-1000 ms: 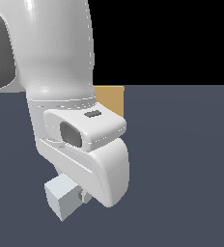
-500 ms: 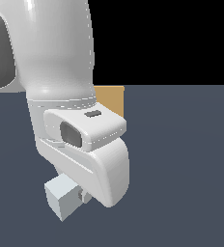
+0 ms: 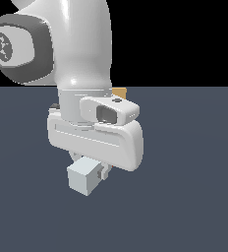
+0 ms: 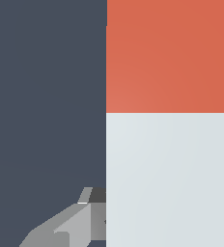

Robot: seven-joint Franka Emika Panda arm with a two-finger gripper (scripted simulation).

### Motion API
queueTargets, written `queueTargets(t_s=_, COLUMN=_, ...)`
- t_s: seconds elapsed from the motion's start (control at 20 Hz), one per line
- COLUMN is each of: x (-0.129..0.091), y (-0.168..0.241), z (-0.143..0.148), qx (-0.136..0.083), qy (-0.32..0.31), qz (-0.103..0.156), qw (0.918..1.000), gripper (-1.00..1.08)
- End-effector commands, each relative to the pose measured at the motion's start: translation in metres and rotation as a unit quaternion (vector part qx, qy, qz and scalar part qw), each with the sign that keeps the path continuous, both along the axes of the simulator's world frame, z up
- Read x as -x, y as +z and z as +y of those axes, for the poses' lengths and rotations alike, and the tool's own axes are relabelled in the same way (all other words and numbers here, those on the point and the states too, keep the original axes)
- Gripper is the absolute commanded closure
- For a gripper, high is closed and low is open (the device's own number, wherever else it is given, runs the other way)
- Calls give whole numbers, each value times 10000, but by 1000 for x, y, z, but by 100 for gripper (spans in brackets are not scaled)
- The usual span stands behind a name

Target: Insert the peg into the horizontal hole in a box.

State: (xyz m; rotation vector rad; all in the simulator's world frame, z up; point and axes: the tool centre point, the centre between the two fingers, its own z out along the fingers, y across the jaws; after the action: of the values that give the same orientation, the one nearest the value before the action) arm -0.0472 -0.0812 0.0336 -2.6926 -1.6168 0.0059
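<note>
Overhead, black backdrop meets a plain slate-blue floor (image 3: 194, 172). Above it the white arm hangs low, its gripper (image 3: 102, 170) pinching the peg (image 4: 166, 144), whose grey-white end juts toward the exterior view's lower left. Only a tan corner of the box (image 3: 120, 92) shows behind the arm; its hole is hidden.

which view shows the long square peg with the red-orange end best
The wrist view. The long light grey-white square bar with a red-orange end fills much of that picture, both colours showing, flanked by the gripper. The exterior view shows only its grey-white end face under the arm; the red part is hidden.
</note>
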Motion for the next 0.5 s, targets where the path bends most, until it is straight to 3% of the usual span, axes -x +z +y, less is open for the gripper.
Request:
queueTargets(t_s=0.0, x=-9, y=9, z=26, qx=2, qy=507, qz=-21, qw=9987, gripper=108)
queueTargets(t_s=0.25, x=-16, y=22, z=77, qx=-1, qy=1498, qz=-19, qw=9887, gripper=108)
queueTargets(t_s=0.45, x=-16, y=28, z=101, qx=-5, qy=1948, qz=-18, qw=9809, gripper=108)
